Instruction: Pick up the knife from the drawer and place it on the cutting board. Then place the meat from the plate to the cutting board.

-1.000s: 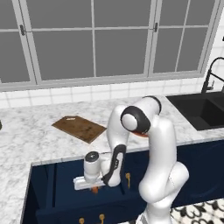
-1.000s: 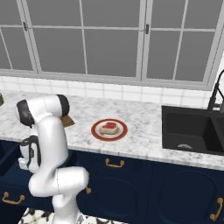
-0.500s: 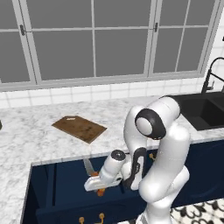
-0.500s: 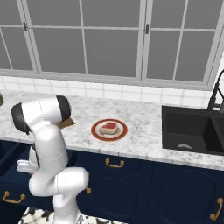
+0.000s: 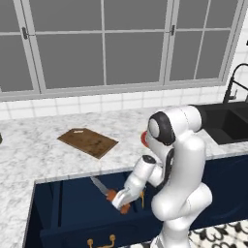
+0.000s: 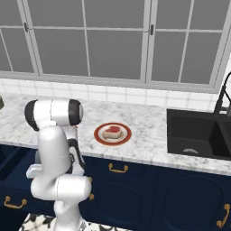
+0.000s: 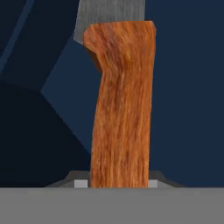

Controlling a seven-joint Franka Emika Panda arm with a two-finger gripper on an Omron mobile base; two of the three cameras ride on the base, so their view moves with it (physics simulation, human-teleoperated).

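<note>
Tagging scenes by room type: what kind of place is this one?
A home-style kitchen, rendered. A marble counter runs under a wide window, with a black sink and tap, navy cabinets, and a cutting board.

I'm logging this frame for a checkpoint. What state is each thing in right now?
drawer: pulled open
knife: held by its orange handle over the open drawer, blade pointing up and away
gripper: shut on the knife
cutting board: flat on the counter, nothing on it
meat: on the plate
plate: on the counter, holding the meat
</note>
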